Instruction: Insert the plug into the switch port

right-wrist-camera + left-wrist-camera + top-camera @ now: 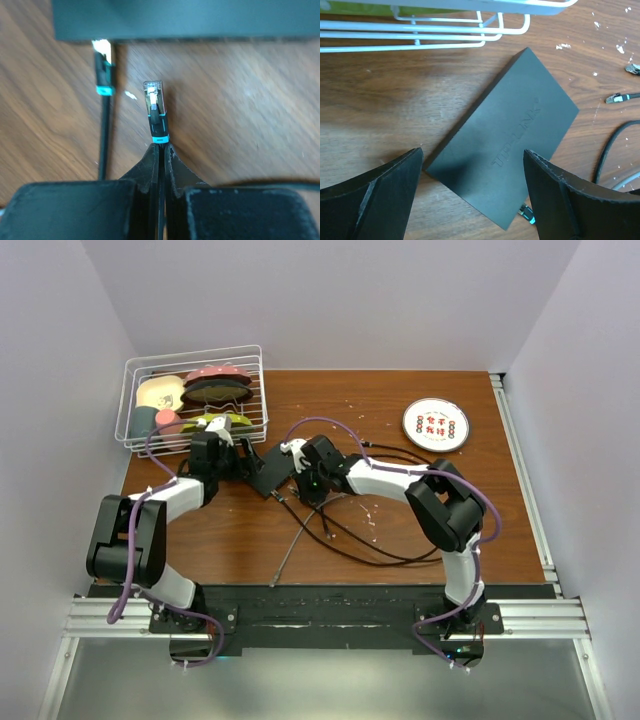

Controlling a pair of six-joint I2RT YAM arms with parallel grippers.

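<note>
The switch, a flat matte-black box (268, 472) (510, 130), lies on the wooden table beside the basket. My left gripper (472, 167) (236, 462) hangs open above its near end, one finger (375, 197) on each side, neither pressing on it. My right gripper (161, 146) (300, 476) is shut on the cable just behind the plug (156, 111), a clear-tipped connector with a teal band. The plug points at the box's long edge (200, 38) and stands a short way off it. I cannot make out the switch port on that edge.
A second plug (103, 70) lies on the wood with its tip at the box's edge. Loose black cables (350, 535) and two more connectors (620, 97) lie right of the box. A white wire basket (192, 398) stands at the back left, a round white disc (436, 425) at the back right.
</note>
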